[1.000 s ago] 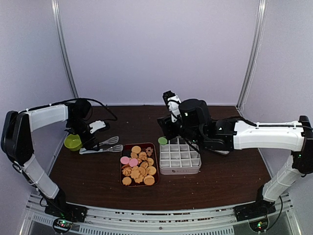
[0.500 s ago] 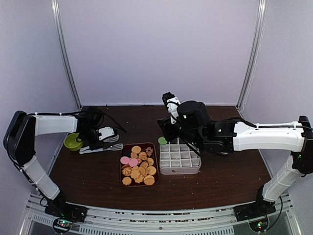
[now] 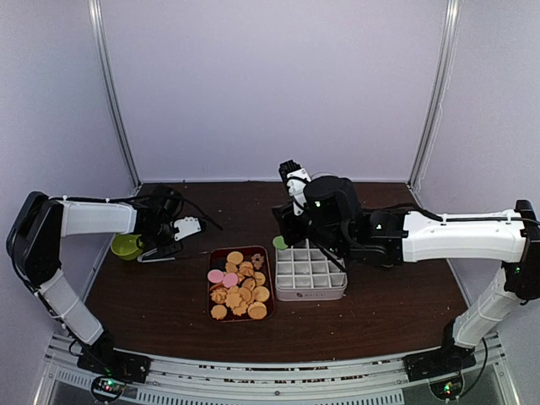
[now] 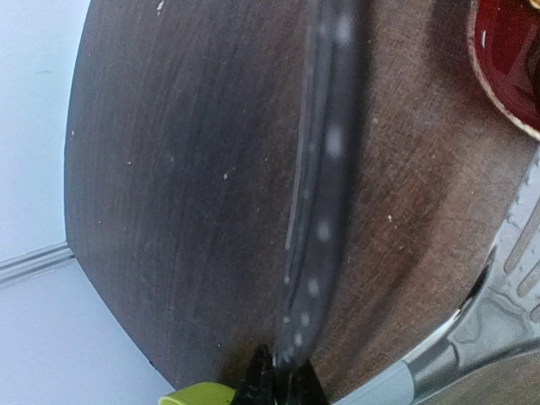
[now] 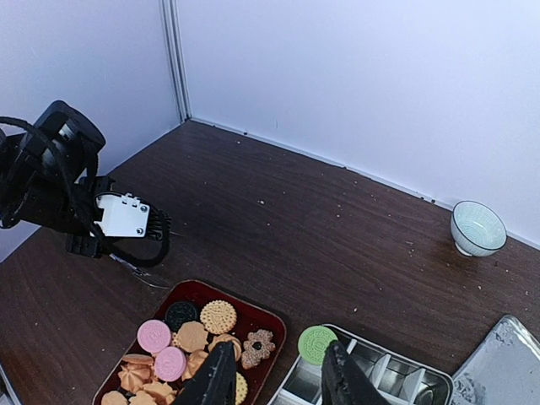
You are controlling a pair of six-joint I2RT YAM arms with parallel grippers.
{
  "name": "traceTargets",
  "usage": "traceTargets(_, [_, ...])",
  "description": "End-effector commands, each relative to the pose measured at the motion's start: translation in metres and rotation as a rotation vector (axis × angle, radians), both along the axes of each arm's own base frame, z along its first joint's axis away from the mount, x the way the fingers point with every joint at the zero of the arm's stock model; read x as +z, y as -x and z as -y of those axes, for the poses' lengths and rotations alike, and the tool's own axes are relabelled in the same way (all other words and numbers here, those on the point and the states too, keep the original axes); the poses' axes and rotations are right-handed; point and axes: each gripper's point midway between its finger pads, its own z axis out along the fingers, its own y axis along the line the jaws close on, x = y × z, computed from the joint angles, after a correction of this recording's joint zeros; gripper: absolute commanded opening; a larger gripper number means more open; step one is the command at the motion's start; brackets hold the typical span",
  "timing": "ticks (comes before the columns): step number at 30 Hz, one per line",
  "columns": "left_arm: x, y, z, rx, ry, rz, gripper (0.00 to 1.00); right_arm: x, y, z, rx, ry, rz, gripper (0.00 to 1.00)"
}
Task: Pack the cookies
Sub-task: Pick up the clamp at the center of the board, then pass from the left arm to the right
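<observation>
The cookies (image 3: 238, 287) lie heaped in a dark red tray (image 3: 211, 291): golden rounds, two pink, one dark brown and a flower shape (image 5: 258, 347). A single green cookie (image 5: 317, 344) rests on the far-left corner of the white divided box (image 3: 310, 274). My right gripper (image 5: 278, 384) hangs open above the gap between tray and box, with nothing between its fingers. My left gripper (image 3: 173, 232) is low over the table left of the tray. Its jaws are shut on a thin blade of the metal tongs (image 4: 325, 169), whose grey slotted head (image 4: 506, 295) shows beside it.
A lime-green bowl (image 3: 126, 245) sits by the table's left edge, right beside the left gripper. A small pale bowl (image 5: 477, 228) stands near the back wall. A silver metal lid (image 5: 498, 363) lies to the right of the box. White walls close in the back and sides.
The left gripper swung right from the green bowl onto the tongs and closed on them. The right gripper's fingers narrowed slightly; the green cookie stayed put.
</observation>
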Motion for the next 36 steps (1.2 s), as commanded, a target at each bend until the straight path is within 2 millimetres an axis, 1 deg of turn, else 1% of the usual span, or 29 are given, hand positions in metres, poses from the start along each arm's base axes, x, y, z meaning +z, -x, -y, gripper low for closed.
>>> traceTargets(1, [0.012,-0.01,0.006,-0.002,0.02,0.061,0.03,0.01,0.0,0.002,-0.019,-0.026,0.016,0.35])
traceTargets(3, [0.01,-0.009,0.005,-0.001,0.023,0.052,0.0,0.01,0.0,0.002,-0.02,-0.026,0.017,0.34])
traceTargets(8, [0.006,-0.008,0.008,0.002,0.033,0.029,0.0,0.012,0.001,0.002,-0.016,-0.036,0.017,0.34])
traceTargets(10, [0.013,-0.007,0.013,0.008,0.068,0.013,0.0,0.015,0.002,0.003,-0.013,-0.044,0.017,0.33])
traceTargets(12, [0.027,-0.003,0.023,0.004,0.135,-0.024,0.0,0.02,0.003,0.004,-0.009,-0.055,0.021,0.34])
traceTargets(14, [0.05,0.005,0.04,-0.022,0.233,-0.076,0.0,0.027,0.007,0.003,0.012,-0.077,0.022,0.34])
traceTargets(16, [0.085,0.017,0.064,-0.067,0.373,-0.134,0.0,0.037,0.011,0.001,0.045,-0.107,0.021,0.36])
traceTargets(19, [0.158,0.036,0.097,-0.164,0.583,-0.184,0.0,0.052,0.019,-0.004,0.11,-0.168,0.007,0.41])
traceTargets(20, [0.186,0.045,0.108,-0.204,0.668,-0.194,0.0,0.057,0.022,-0.006,0.14,-0.197,-0.002,0.43])
traceTargets(21, [0.219,0.053,0.119,-0.254,0.757,-0.191,0.0,0.061,0.025,-0.008,0.164,-0.225,-0.009,0.46])
traceTargets(23, [0.267,0.076,0.135,-0.336,0.912,-0.215,0.0,0.071,0.03,-0.01,0.21,-0.288,-0.016,0.48])
traceTargets(25, [0.305,0.096,0.146,-0.409,1.05,-0.24,0.0,0.082,0.037,-0.013,0.27,-0.357,-0.029,0.49])
traceTargets(26, [0.321,0.105,0.15,-0.436,1.116,-0.261,0.0,0.087,0.041,-0.016,0.307,-0.384,-0.034,0.49])
traceTargets(28, [0.345,0.122,0.156,-0.455,1.246,-0.349,0.0,0.099,0.05,-0.024,0.379,-0.427,-0.039,0.5])
traceTargets(30, [0.36,0.134,0.162,-0.472,1.347,-0.449,0.0,0.109,0.058,-0.035,0.448,-0.46,-0.051,0.5])
traceTargets(32, [0.369,0.141,0.165,-0.471,1.421,-0.522,0.0,0.117,0.065,-0.046,0.512,-0.493,-0.066,0.5])
traceTargets(36, [0.38,0.153,0.167,-0.499,1.475,-0.558,0.0,0.129,0.074,-0.066,0.611,-0.554,-0.094,0.5])
